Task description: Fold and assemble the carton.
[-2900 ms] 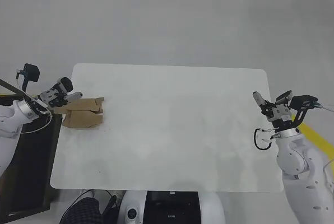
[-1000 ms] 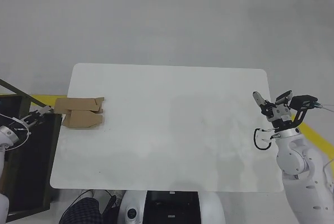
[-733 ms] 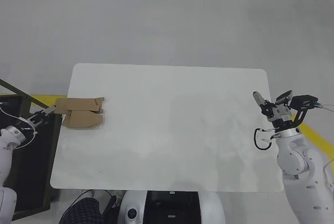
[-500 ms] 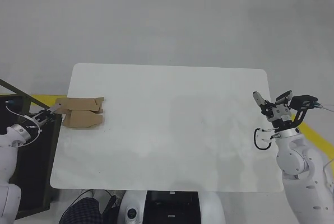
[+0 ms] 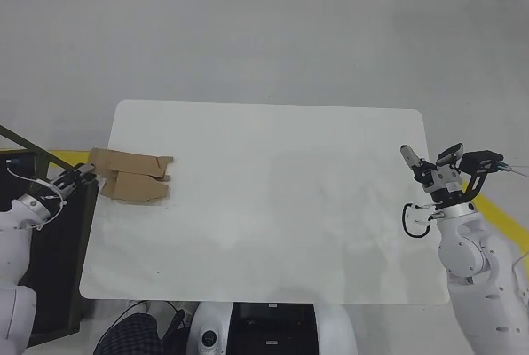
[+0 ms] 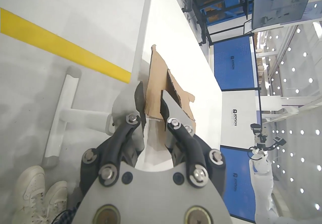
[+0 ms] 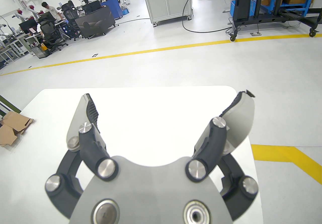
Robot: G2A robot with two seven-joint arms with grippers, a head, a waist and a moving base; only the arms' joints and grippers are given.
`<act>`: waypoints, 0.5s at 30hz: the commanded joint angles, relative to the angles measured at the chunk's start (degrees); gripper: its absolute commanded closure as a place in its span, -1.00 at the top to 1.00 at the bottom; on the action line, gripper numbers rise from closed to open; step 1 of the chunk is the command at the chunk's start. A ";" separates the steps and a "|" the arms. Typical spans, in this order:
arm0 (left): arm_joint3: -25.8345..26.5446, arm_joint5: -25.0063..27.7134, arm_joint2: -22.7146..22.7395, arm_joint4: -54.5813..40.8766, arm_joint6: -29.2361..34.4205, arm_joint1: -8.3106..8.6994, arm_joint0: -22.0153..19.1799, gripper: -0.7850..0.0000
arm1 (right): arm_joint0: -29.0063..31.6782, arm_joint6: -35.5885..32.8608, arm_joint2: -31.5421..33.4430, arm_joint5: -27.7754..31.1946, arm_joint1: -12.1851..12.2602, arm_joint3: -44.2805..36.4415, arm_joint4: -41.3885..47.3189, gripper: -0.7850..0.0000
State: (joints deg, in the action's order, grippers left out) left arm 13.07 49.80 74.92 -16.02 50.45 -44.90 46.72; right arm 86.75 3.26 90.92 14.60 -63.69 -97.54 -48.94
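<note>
A flattened brown carton (image 5: 133, 176) lies at the left edge of the white table (image 5: 273, 231), slightly askew. My left gripper (image 5: 84, 174) is at the carton's outer end, just off the table's edge. In the left wrist view its fingers (image 6: 139, 99) are closing on the cardboard edge of the carton (image 6: 157, 84), which hangs past the table rim. My right gripper (image 5: 422, 165) hovers at the table's right edge, far from the carton. In the right wrist view the right gripper (image 7: 166, 106) is wide open and holds nothing, with the carton (image 7: 13, 124) across the table.
A dark bin with a black frame (image 5: 43, 266) stands beside the table's left edge, under the left arm. A person's white shoes (image 6: 37, 192) are on the floor near the table leg (image 6: 63, 109). Yellow floor lines run on both sides.
My left gripper drew back off the table, then returned to the carton's left end and is closing on it. The carton has slid slightly right and turned. The right arm stayed still.
</note>
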 commanded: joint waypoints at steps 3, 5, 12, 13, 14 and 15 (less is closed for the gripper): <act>0.67 0.30 1.05 -2.70 1.50 -0.07 -0.53 -1.00 | 0.00 0.00 0.00 0.00 0.00 0.00 0.00 1.00; 1.16 0.80 1.65 -4.38 2.97 -0.08 -0.67 -1.00 | 0.00 0.00 0.00 0.00 0.00 0.00 0.00 1.00; 7.94 -1.40 3.00 -10.42 5.45 0.09 0.55 -1.00 | 0.00 0.00 0.00 0.00 0.00 0.00 0.00 1.00; 9.95 -1.97 3.09 -11.74 6.01 0.12 1.13 -1.00 | 0.00 0.00 0.00 0.00 0.00 0.00 0.00 1.00; 11.01 -2.26 3.15 -12.50 6.30 0.14 1.48 -1.00 | 0.00 0.00 0.00 0.00 0.00 0.00 0.00 1.00; 13.29 -2.82 3.28 -14.00 6.87 0.22 2.19 -1.00 | 0.00 0.00 0.00 0.00 0.00 0.00 0.00 1.00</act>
State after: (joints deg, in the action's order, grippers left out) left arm 24.15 47.51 78.10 -28.59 56.81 -44.74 48.24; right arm 86.75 3.26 90.92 14.60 -63.69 -97.54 -48.94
